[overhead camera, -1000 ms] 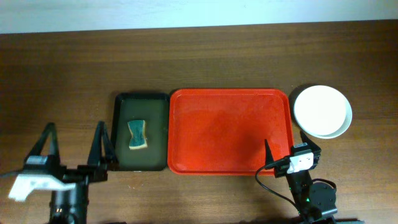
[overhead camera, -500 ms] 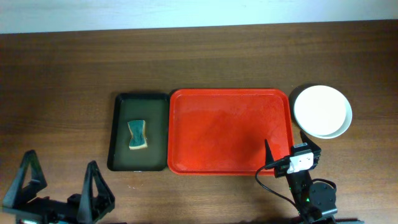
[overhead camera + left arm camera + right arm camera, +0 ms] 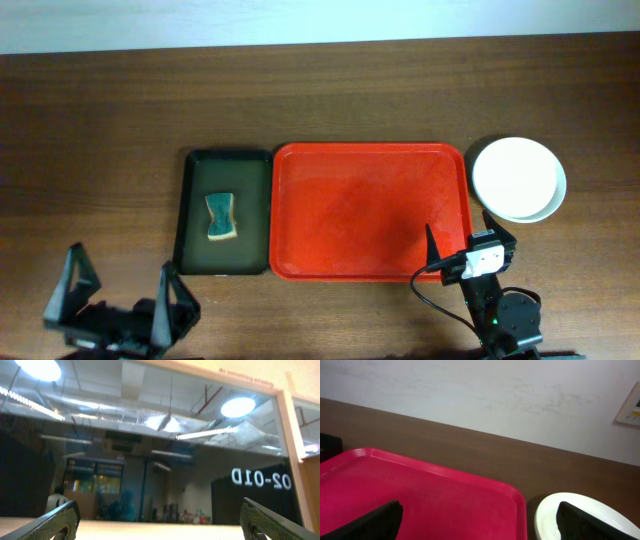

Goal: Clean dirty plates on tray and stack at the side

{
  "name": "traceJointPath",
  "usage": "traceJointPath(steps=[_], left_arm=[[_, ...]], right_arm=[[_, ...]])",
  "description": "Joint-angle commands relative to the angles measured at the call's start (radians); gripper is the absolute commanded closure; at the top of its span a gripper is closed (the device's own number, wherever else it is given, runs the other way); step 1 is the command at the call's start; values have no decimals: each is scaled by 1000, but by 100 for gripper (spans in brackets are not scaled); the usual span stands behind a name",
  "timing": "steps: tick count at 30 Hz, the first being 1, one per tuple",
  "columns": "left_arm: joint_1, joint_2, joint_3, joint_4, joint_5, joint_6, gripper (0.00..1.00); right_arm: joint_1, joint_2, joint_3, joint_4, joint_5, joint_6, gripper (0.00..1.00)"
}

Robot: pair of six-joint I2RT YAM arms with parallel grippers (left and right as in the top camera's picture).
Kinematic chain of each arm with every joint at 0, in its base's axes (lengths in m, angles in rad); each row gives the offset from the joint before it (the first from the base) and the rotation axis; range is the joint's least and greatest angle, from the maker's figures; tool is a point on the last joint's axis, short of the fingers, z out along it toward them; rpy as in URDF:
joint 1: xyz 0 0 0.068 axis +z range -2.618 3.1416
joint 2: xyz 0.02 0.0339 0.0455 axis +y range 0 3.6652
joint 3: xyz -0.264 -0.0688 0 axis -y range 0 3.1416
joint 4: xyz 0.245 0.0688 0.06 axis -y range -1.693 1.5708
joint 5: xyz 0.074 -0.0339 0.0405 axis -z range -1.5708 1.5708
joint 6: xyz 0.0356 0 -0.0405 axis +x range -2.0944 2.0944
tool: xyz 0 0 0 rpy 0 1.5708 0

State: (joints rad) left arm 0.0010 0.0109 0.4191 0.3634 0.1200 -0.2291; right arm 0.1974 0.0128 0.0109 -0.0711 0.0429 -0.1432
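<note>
Finds the left gripper (image 3: 125, 300) at the near left edge of the table (image 3: 300, 100), jaws spread wide, released. Meets next a dark green tray (image 3: 190, 200) holding a sponge (image 3: 222, 217), just beside the red tray (image 3: 370, 200). Places the right gripper (image 3: 458, 238) over the red tray's near right corner, likewise released. Ends with the plates (image 3: 518, 178) stacked just right of it, white one uppermost.

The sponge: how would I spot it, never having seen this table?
Find the big red tray mid-table. Left of it lies a narrower dark green tray, and the sponge rests inside. Unlike the round white plates on the right, it is small, teal and pinched at the waist.
</note>
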Motion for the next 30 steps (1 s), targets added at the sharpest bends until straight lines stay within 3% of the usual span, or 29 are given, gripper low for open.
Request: traceJointPath(steps=[1, 15, 19, 24, 30], left_arm=[[-5, -5, -87, 3, 4, -9, 1], [-5, -5, -409, 9, 3, -9, 1], [-5, -5, -410, -112, 3, -2, 1], [-5, -6, -410, -442, 2, 148, 1], [-5, -6, -410, -438, -16, 258, 1]], right_arm=[[-8, -8, -5, -8, -6, -6, 2], [-8, -8, -5, -8, -6, -6, 2], [-8, -8, -5, -8, -6, -6, 2], [-8, -8, -5, -8, -6, -6, 2], [-8, -8, -5, -8, -6, -6, 2]])
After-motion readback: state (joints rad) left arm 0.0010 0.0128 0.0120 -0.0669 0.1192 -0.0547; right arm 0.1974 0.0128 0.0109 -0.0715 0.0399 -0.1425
